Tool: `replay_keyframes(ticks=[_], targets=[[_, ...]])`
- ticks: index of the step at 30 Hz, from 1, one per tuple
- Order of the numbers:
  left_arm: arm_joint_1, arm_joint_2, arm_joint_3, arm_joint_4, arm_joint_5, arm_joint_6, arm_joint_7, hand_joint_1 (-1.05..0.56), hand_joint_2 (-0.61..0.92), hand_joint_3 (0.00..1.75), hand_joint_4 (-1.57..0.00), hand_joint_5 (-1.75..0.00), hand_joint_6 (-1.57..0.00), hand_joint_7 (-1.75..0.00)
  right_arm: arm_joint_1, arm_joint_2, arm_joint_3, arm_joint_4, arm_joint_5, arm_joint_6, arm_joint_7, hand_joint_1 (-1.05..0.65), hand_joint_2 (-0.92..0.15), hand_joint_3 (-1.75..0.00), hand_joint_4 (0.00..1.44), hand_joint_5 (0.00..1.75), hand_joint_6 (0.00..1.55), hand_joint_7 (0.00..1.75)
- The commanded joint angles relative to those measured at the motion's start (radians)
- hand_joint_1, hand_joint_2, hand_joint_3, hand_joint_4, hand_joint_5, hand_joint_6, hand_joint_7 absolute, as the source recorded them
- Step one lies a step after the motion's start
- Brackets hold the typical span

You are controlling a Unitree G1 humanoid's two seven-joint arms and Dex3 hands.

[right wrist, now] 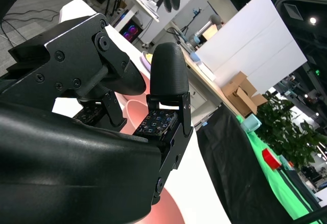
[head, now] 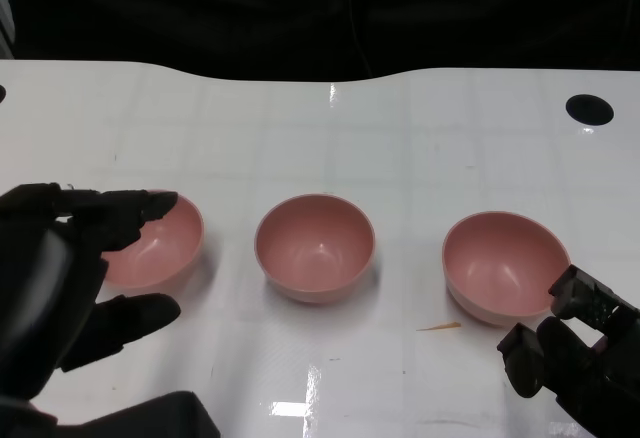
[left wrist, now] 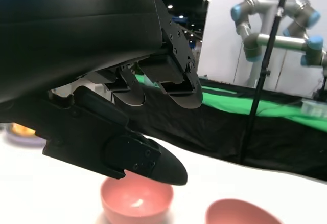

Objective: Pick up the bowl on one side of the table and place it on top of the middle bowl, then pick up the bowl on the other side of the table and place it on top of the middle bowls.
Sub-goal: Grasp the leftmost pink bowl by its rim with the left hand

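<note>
Three round, glossy pink bowls: left hand (head: 70,278) fingers spread wide over left bowl (head: 155,241); right hand (head: 580,353) fingers apart, empty.

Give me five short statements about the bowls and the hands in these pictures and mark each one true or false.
1. Three pink bowls stand in a row, left bowl, middle bowl, right bowl. True.
2. The middle bowl already has another bowl stacked in it. False: it is empty and alone.
3. The left hand is at the left bowl with fingers apart. True.
4. The right hand holds the right bowl in the air. False: that bowl sits on the table.
5. All the bowls lie upside down. False: they are upright.
</note>
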Motion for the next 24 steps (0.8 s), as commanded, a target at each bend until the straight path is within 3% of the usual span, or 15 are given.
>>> replay_keyframes(ticks=[1, 8, 12, 24], targets=[[-0.038, 0.034, -0.016, 0.049, 0.040, -0.010, -0.037, -0.83, 0.88, 0.00, -0.64, -0.15, -0.77, 0.00, 0.004, -0.003, -0.004, -0.011, 0.005, -0.013, 0.007, -0.03, -0.47, -1.32, 0.83, 1.75, 0.81, 1.42], [-0.122, 0.059, -0.066, 0.209, 0.074, -0.020, -0.050, -0.88, 0.91, 0.01, -0.65, -0.08, -0.75, 0.00, 0.004, -0.005, 0.000, -0.026, 0.009, 0.005, -0.017, -0.04, -0.47, -1.30, 0.83, 1.75, 0.82, 1.40], [-0.169, 0.065, -0.092, 0.317, 0.062, -0.026, -0.041, -0.88, 0.92, 0.02, -0.66, -0.06, -0.73, 0.00, 0.000, -0.002, -0.001, -0.023, 0.015, 0.008, -0.020, -0.02, -0.49, -1.25, 0.84, 1.75, 0.88, 1.29], [-0.316, 0.083, -0.169, 0.608, 0.032, -0.059, 0.011, -0.88, 0.92, 0.10, -0.67, -0.03, -0.73, -0.01, -0.002, 0.000, 0.003, -0.018, 0.006, 0.004, -0.024, -0.03, -0.45, -1.30, 0.84, 1.75, 0.86, 1.36]])
